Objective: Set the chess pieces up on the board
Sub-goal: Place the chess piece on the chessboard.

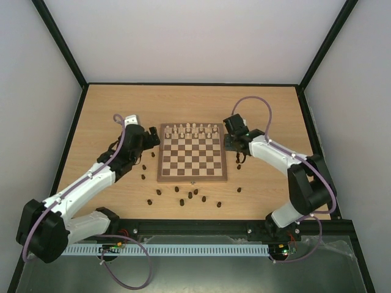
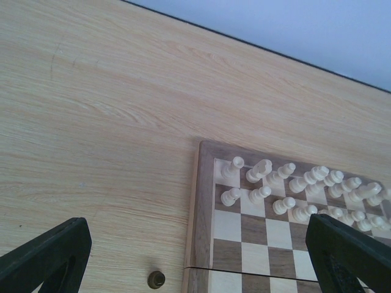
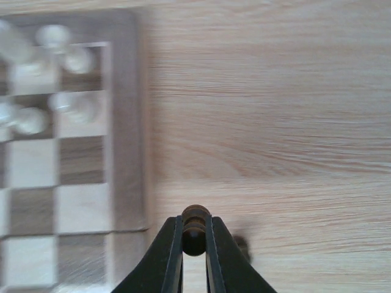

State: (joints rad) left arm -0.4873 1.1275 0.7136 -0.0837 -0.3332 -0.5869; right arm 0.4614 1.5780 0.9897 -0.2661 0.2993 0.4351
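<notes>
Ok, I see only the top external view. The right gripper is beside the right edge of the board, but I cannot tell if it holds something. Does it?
Observer: Yes. The right wrist view shows the right gripper shut on a dark chess piece, its round head showing past the fingertips.
Operator: And the left gripper, open or shut?
Observer: The left gripper is wide open, with nothing held between its fingers.
Operator: Is anything on the table near it?
Observer: A loose dark piece on the table, close beside the left border of the board, not touching it.
</notes>
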